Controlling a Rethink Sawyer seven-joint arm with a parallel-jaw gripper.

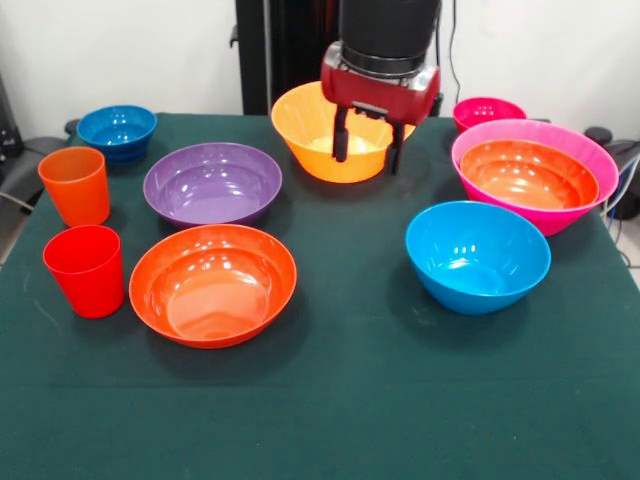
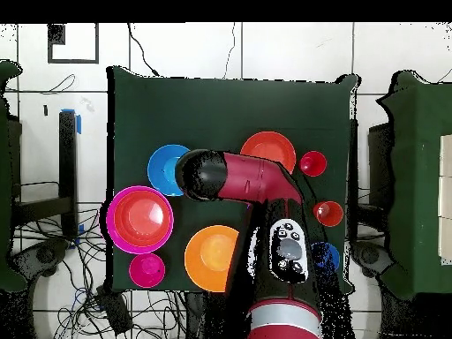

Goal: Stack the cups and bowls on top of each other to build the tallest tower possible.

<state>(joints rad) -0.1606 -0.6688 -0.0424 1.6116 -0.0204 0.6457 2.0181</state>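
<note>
My gripper (image 1: 368, 142) is open and empty, held high over the middle of the table; in the front view it overlaps the yellow-orange bowl (image 1: 318, 140). The tower is a large pink bowl (image 1: 560, 205) with a red-orange bowl (image 1: 528, 175) nested inside, at the right. Loose on the cloth are a purple bowl (image 1: 212, 182), a second red-orange bowl (image 1: 213, 283), a blue bowl (image 1: 477, 255), a small blue bowl (image 1: 118, 128) and a small pink-red bowl (image 1: 488, 110). The orange cup (image 1: 76, 185) and the red cup (image 1: 86, 270) stand upright at the left.
In the overhead view the red arm (image 2: 256, 181) crosses the table and hides the purple bowl; its black wrist end (image 2: 203, 174) sits beside the blue bowl (image 2: 163, 168). The pink tower (image 2: 113, 221) is at the cloth's right edge in the front view. The dark green cloth (image 1: 350, 400) covers the table.
</note>
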